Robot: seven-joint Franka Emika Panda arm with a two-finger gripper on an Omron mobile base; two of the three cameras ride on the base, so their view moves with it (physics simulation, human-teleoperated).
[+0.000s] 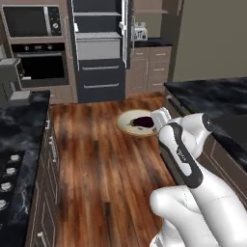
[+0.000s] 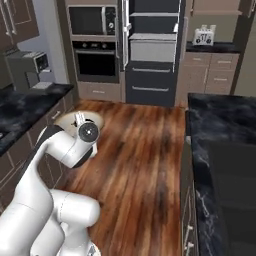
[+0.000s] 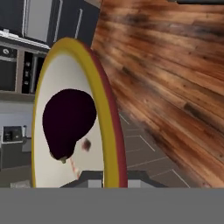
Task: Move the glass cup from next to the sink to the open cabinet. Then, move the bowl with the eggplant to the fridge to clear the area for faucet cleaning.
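Note:
A shallow bowl (image 1: 129,120) with a yellow and red rim hangs tilted over the wooden floor, a dark purple eggplant (image 1: 143,121) lying in it. My gripper (image 1: 159,118) is shut on the bowl's rim at its right side. In the hand view the bowl's rim (image 3: 109,118) stands nearly on edge, the eggplant (image 3: 68,122) rests against its pale inside, and the gripper (image 3: 111,179) pinches the rim at the bottom. In the right base view the bowl (image 2: 62,118) peeks out behind my arm. The fridge (image 1: 99,48) stands open ahead. The glass cup is out of view.
Dark marble counters flank the floor: a left counter (image 1: 21,125) with stove knobs and a coffee machine (image 1: 12,82), and a right counter (image 1: 217,96). An oven (image 1: 41,65) and microwave (image 1: 34,21) stand left of the fridge, a toaster (image 1: 140,33) to its right.

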